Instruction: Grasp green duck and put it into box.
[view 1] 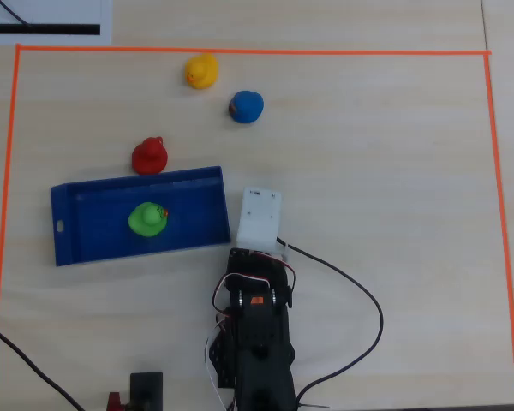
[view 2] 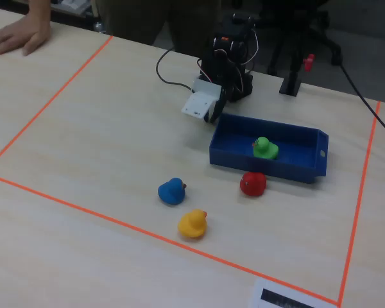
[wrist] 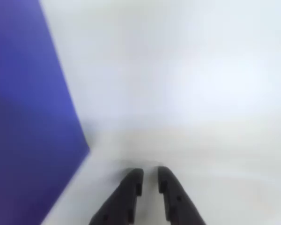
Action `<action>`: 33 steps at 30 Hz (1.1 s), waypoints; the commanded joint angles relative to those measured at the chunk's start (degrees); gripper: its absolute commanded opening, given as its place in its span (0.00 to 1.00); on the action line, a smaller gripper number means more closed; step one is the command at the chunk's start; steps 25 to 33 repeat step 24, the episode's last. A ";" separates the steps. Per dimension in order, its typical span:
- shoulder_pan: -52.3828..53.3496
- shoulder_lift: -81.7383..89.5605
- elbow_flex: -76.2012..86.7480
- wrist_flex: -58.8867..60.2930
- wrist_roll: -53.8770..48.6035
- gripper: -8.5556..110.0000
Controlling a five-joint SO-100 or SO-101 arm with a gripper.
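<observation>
The green duck [view 1: 147, 219] [view 2: 264, 148] sits upright inside the dark blue box [view 1: 137, 177] [view 2: 289, 170], near its middle. My gripper [wrist: 150, 176] [view 2: 212, 114] is folded back toward the arm's base, low over the table just off the box's short end, which is the right end in the overhead view. In the wrist view its two black fingers [wrist: 131, 187] stand nearly together with nothing between them, and the box's blue wall [wrist: 28, 117] fills the left side. A white wrist housing [view 1: 259, 218] hides the fingers from above.
A red duck [view 1: 150, 156] [view 2: 253, 183] rests against the box's outer long wall. A blue duck [view 1: 247, 106] [view 2: 172, 192] and a yellow duck [view 1: 201, 71] [view 2: 192, 224] lie farther out. Orange tape [view 1: 240, 51] frames the table. A person's hand [view 2: 16, 35] rests outside it.
</observation>
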 commanded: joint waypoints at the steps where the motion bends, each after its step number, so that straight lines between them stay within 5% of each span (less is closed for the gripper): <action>1: 0.35 0.00 -0.35 1.58 0.44 0.09; 33: 0.26 0.00 -0.35 1.49 0.44 0.10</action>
